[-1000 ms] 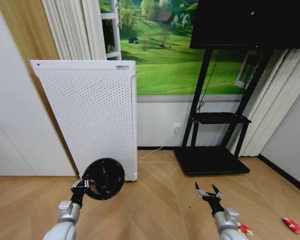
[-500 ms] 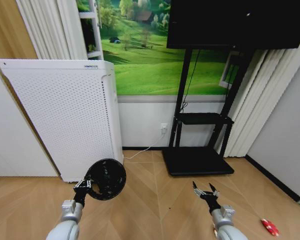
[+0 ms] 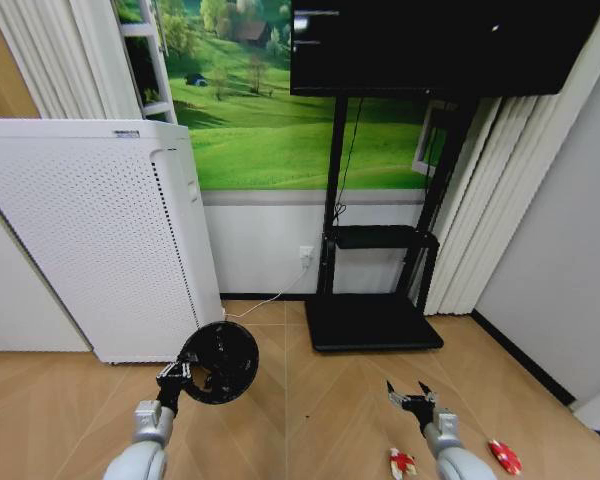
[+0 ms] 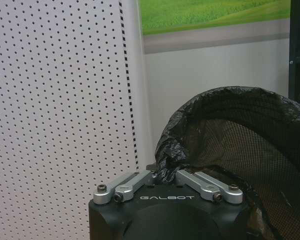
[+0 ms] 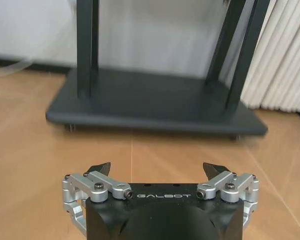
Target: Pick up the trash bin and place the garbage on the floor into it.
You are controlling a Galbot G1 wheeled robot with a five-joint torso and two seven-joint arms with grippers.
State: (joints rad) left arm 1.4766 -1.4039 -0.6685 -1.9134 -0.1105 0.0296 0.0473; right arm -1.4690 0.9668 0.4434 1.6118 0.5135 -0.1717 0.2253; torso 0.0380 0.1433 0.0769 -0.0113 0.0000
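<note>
Two red-and-white wrappers lie on the floor (image 3: 310, 400), both at the low right of the head view; no bottle is to be made out.

Left side first. White perforated panel (image 3: 90, 230) stands at about 10 o'clock from the robot. Left tool (image 3: 177, 378) is clenched on the rim of the trash bin (image 3: 220, 362), pinching the black liner bag (image 4: 190, 150) between its fingers; the bin hangs clear of the floor, tipped so its round mouth faces the camera. Bin sits near 11 o'clock, just in front of the panel's right edge.

Centre: black TV stand (image 3: 372, 330) against the wall at 12 to 1 o'clock, its flat base well beyond both tools. Bare parquet between.

Right side. Right tool (image 3: 411, 400) is spread open, empty, fingers pointing ahead. First wrapper (image 3: 401, 462) lies just beside the right arm, on its inner side, nearer the robot than the fingertips. Second wrapper (image 3: 505, 456) lies farther out, about 4 o'clock from the tool, short of the grey wall.

Judgement: right arm is plainly the nearer to both wrappers; both lie behind its fingertips, so it must draw back and down. Open floor all round; the wall at far right is the only close edge.
</note>
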